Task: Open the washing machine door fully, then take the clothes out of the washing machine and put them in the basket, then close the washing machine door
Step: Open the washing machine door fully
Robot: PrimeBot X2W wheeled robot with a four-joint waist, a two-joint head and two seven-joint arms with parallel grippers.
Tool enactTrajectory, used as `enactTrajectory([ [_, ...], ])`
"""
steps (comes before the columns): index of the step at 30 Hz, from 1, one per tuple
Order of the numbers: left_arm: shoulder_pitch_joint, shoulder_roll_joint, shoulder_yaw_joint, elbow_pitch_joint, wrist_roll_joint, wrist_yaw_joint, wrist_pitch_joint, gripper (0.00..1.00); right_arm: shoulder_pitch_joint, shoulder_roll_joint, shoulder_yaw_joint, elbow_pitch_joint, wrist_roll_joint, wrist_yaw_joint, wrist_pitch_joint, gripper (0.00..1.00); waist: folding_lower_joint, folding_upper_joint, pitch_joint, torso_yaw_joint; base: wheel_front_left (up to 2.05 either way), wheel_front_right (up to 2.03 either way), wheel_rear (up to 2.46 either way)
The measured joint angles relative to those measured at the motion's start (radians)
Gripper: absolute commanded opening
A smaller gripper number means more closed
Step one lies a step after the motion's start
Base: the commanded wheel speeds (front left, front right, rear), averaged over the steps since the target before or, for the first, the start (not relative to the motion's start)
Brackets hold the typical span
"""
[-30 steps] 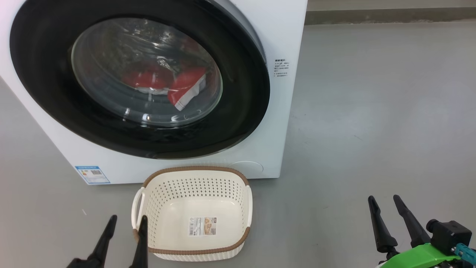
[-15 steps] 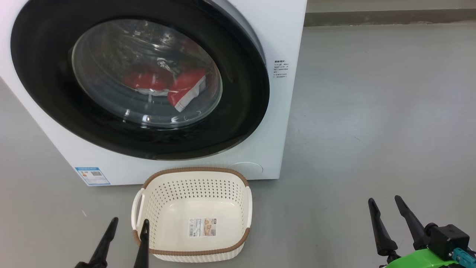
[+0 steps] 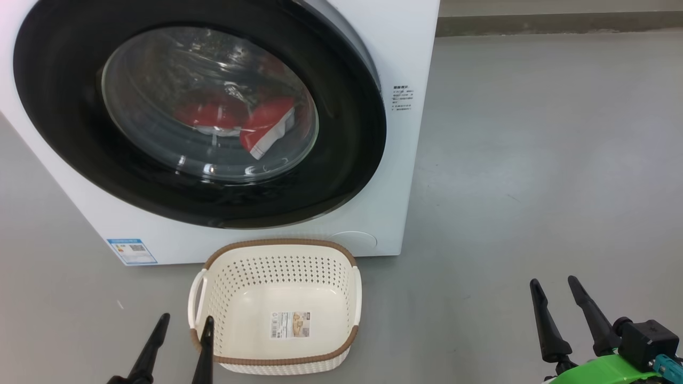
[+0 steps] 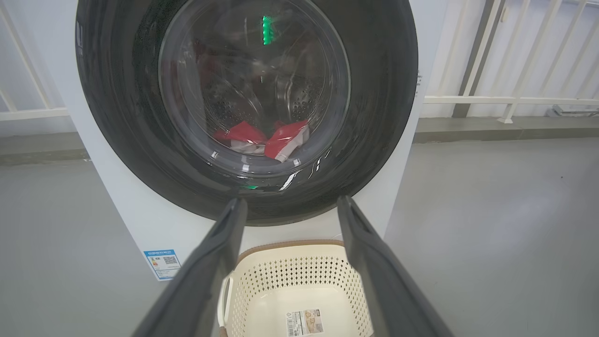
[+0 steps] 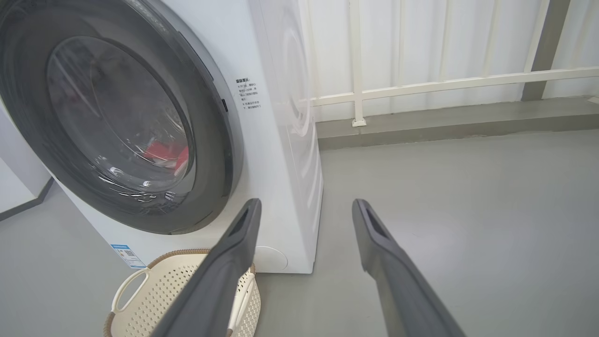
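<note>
Washing machine (image 3: 411, 160): white, on grey floor (image 3: 533, 160).
Washing machine door (image 3: 352, 160): black, shut, well ahead of both grippers.
Basket (image 3: 283, 244): cream, on the floor just before the machine.
Clothes (image 3: 264, 125): red and white, in the drum behind the glass.
Left gripper (image 3: 187, 317): jaws wide, holding nothing, beside the basket's left handle.
Right gripper (image 3: 552, 279): jaws wide, holding nothing, over floor, well apart from the basket.

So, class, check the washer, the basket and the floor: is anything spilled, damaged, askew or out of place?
Nothing stands out. The washing machine door looks intact, the clothes lie inside behind its glass, and the basket stands upright on the floor before the washing machine.
</note>
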Motion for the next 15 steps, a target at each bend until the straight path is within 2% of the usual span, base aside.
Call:
enactTrajectory([
  [1, 0.0, 0.0, 0.0, 0.0, 0.0, 0.0, 0.0, 1.0, 0.0, 0.001, 0.0, -0.005, 0.005, 0.0, 0.0, 1.0, 0.0, 0.0, 0.001, 0.001, 0.0, 0.0, 0.0],
  [2, 0.0, 0.0, -0.001, 0.0, 0.0, 0.0, 0.0, 1.0, 0.0, 0.002, 0.004, -0.008, 0.016, 0.0, 0.0, 0.43, 0.0, 0.0, 0.002, 0.002, 0.0, 0.0, 0.0],
  [3, 0.0, 0.0, -0.002, 0.0, 0.0, 0.0, 0.0, 1.0, 0.0, 0.004, 0.009, -0.01, 0.03, 0.0, 0.0, 0.17, 0.0, 0.0, 0.003, 0.002, 0.0, 0.0, 0.0],
  [4, 0.0, 0.0, -0.002, 0.0, 0.0, 0.0, 0.0, 1.0, -0.001, 0.006, 0.013, -0.013, 0.039, 0.0, 0.0, 0.0, 0.0, 0.0, 0.005, 0.003, 0.0, 0.0, 0.0],
  [9, -0.004, 0.0, -0.006, 0.0, -0.008, -0.001, 0.0, 1.0, -0.037, 0.01, 0.057, -0.027, 0.141, 0.0, 0.0, 0.0, 0.0, 0.0, 0.021, 0.008, 0.0, 0.0, 0.0],
  [15, -0.029, -0.001, -0.015, -0.001, -0.014, -0.002, 0.0, 1.0, -0.18, 0.003, 0.112, -0.027, 0.319, 0.0, -0.001, 0.0, 0.0, 0.0, 0.053, 0.017, 0.0, 0.0, 0.0],
])
